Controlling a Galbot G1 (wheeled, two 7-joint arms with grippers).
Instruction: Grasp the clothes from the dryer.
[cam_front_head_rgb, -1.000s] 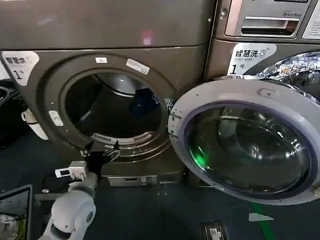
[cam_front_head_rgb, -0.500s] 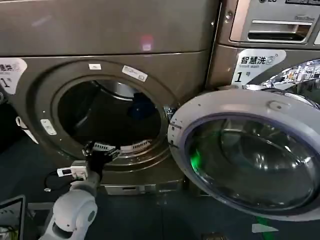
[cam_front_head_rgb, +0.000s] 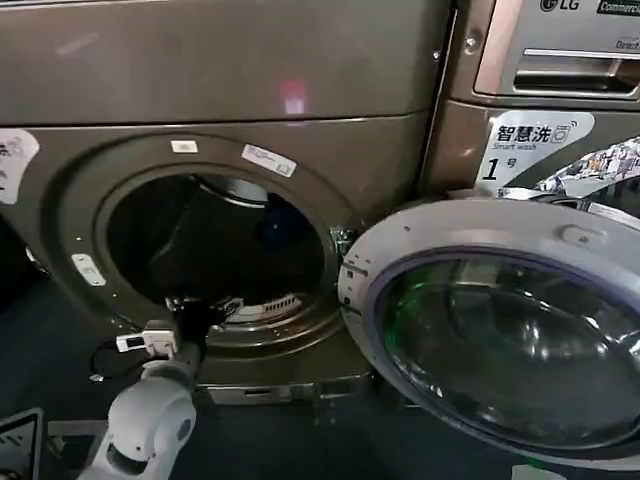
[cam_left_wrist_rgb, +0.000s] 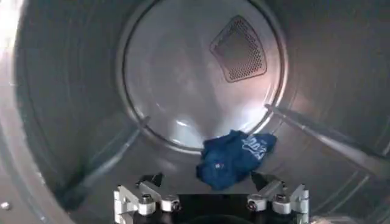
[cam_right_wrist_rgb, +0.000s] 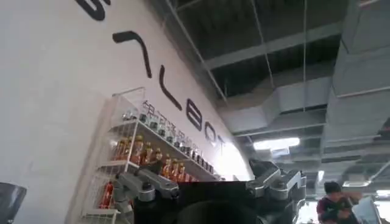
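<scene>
The small dark navy-blue bundle of soft clothes (cam_left_wrist_rgb: 234, 159), with its lighter blue patch, lay crumpled on the floor of the steel drum toward the far end, just in front of the round back wall with its perforated grey vent panel (cam_left_wrist_rgb: 239, 49); from the head view it appeared as a dim blue shape (cam_front_head_rgb: 283, 229) deep inside the opening, toward the right. It sat inside the large bronze-brown front-loading dryer (cam_front_head_rgb: 230, 120), whose round dark-rimmed porthole stood open, its grey-rimmed glass door (cam_front_head_rgb: 500, 330) swung out to the right. The left gripper (cam_front_head_rgb: 203, 312) was at the near lower lip of the porthole, just inside the mouth, and in the left wrist view (cam_left_wrist_rgb: 210, 181) its dark fingers stood spread wide apart with nothing between them, the clothes lying beyond them and untouched. The right gripper (cam_right_wrist_rgb: 210, 176) was pointed up at a ceiling and a white wall with a wire shelf of bottles (cam_right_wrist_rgb: 143, 152), its fingers likewise parted and empty. A neighbouring machine with a silver-grey control panel (cam_front_head_rgb: 560, 70) stood to the right.
</scene>
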